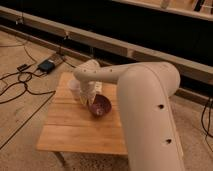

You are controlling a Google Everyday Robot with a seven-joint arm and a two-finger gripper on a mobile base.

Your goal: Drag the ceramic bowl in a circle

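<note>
The dark purple-maroon ceramic bowl (99, 106) sits on the small wooden table (75, 132), a little right of the middle, tilted slightly toward the camera. My gripper (86, 99) hangs down from the white arm (145, 100) and is at the bowl's left rim, touching or very close to it. The big white arm reaches in from the right and hides the table's right side. A small white cup (74, 86) shows partly behind the gripper, at the back left of the bowl.
A black box (46, 66) and several cables (15, 87) lie on the floor left of the table. A long low ledge (125, 47) runs along the dark wall behind. The table's front edge is near the bottom of the view.
</note>
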